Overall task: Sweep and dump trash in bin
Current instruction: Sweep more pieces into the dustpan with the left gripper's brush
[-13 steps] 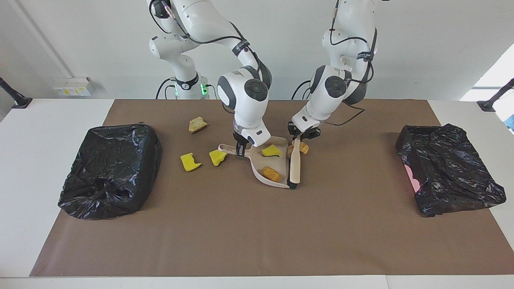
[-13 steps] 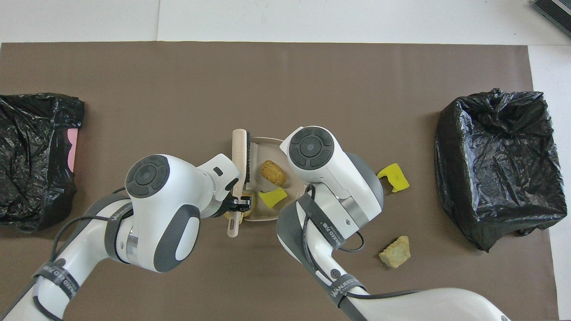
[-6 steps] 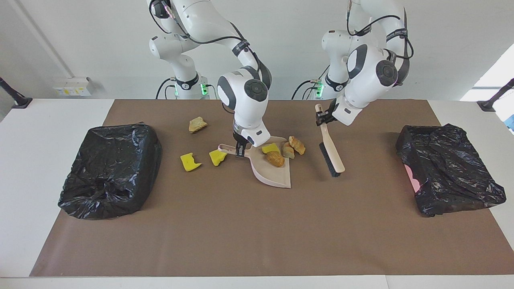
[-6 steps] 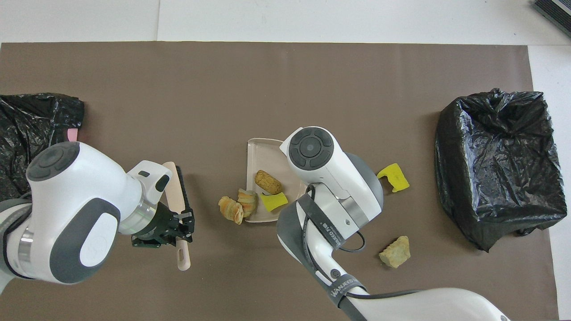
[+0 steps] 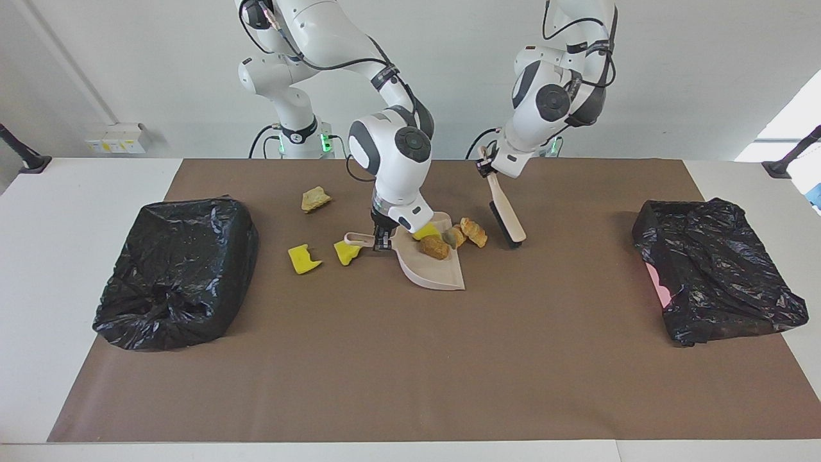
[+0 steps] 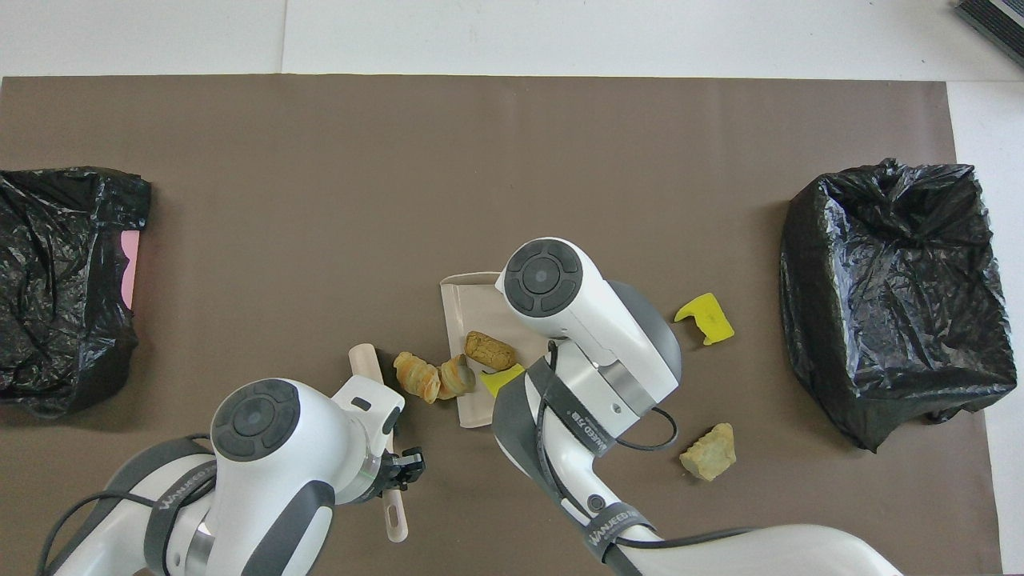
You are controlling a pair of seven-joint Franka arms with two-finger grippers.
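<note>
Yellow sponge chunk [image 5: 426, 231] half hidden under right tool [image 5: 381, 241].

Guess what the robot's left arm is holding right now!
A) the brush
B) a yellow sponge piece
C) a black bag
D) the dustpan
A: the left gripper, its jaws shut, grips the handle of the brush, whose black bristles point down beside the bread lumps, while the right gripper holds the dustpan by its handle.
</note>
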